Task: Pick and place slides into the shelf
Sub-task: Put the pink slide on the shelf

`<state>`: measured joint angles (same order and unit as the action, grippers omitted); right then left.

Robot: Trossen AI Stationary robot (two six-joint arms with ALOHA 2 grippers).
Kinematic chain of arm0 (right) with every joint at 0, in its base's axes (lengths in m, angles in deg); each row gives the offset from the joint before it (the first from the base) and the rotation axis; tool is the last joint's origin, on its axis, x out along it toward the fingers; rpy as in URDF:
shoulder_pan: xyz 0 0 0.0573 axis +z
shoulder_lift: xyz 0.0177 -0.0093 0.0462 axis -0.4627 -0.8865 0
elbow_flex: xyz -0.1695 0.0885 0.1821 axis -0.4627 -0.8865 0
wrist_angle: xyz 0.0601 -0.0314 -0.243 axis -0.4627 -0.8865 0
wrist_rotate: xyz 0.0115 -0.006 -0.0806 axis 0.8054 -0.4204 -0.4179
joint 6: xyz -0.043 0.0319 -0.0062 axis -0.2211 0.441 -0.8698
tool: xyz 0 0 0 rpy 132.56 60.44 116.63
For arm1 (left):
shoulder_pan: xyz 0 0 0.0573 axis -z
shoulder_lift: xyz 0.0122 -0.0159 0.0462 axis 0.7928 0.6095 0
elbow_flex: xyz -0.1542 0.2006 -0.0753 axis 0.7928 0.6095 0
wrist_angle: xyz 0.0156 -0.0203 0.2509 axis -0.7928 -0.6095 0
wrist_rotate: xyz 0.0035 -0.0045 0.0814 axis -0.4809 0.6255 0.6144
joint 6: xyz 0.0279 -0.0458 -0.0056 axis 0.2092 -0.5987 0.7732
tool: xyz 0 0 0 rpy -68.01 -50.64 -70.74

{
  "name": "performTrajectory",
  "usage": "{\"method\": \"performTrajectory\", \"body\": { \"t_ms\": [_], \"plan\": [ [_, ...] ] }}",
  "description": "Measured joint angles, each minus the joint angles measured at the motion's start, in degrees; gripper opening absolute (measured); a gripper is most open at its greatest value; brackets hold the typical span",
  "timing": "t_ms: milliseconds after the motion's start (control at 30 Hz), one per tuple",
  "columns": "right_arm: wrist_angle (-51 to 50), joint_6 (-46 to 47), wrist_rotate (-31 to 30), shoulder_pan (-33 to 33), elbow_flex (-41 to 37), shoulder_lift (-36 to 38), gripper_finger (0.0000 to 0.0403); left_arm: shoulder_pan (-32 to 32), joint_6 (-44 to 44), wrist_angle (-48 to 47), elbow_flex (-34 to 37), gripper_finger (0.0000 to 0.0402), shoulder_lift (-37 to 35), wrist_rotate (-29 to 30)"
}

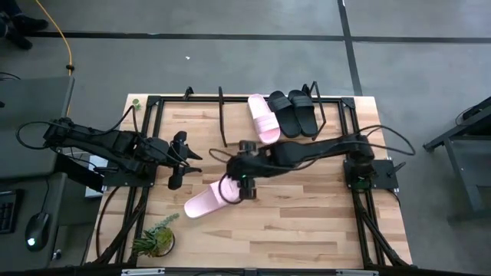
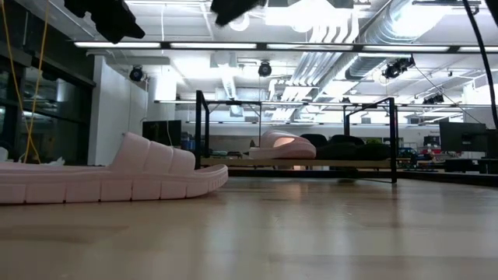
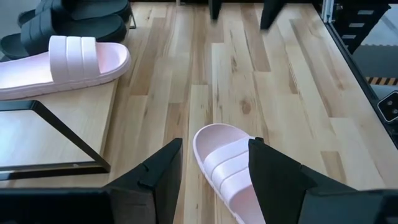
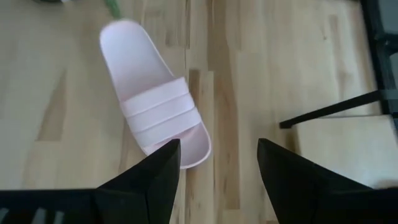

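My right jaws [image 1: 247, 186] hang over the middle of the counter [image 1: 307, 222], parted wide and grasping nothing. Just under them lies a pink slide [image 1: 209, 199] flat on the wood, sole down, its open toe end below my right fingers [image 4: 155, 171] and its heel pointing away toward the near left corner, where a small green plant [image 1: 156, 239] stands. In the right wrist view the toe sits between the two fingers, but I cannot tell whether either one touches it.

My left jaws [image 1: 178, 159] wait near the left side of the counter, also spread open and empty, pointed toward the same slide; from that wrist the slide's rounded end shows between my left fingers [image 3: 163, 171].

The shelf [image 1: 230, 115] stands along the far edge of the counter. On its board rest three slides side by side: the other pink slide [image 1: 264, 117] and, to its right, two black slides [image 1: 295, 112] close together. The left part of the board is bare wood. In the low view the loose pink slide lies close by on the left, with the shelf well apart behind it.
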<state>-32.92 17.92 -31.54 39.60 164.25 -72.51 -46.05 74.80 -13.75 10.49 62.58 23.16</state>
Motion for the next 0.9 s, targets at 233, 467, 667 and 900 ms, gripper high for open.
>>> {"method": "performTrajectory", "body": {
  "t_ms": [233,467,667,900],
  "plan": [
    [-3.55,-1.52,0.48,0.00,0.01,7.32,0.0204,0.00,0.22,-0.01,0.00,0.0168,-0.02,0.22],
    [-5.15,-1.98,0.59,-0.39,0.00,16.98,0.0204,0.02,0.22,0.06,0.00,0.0168,-0.02,1.03],
    [-6.57,-2.67,-3.14,-0.39,-1.54,27.19,0.0204,0.02,0.20,0.13,0.00,0.0168,0.00,1.07],
    [9.77,-5.67,-5.52,-1.14,-28.85,47.86,0.0204,0.00,0.20,0.15,0.00,0.0168,-0.02,1.53]
  ]
}}
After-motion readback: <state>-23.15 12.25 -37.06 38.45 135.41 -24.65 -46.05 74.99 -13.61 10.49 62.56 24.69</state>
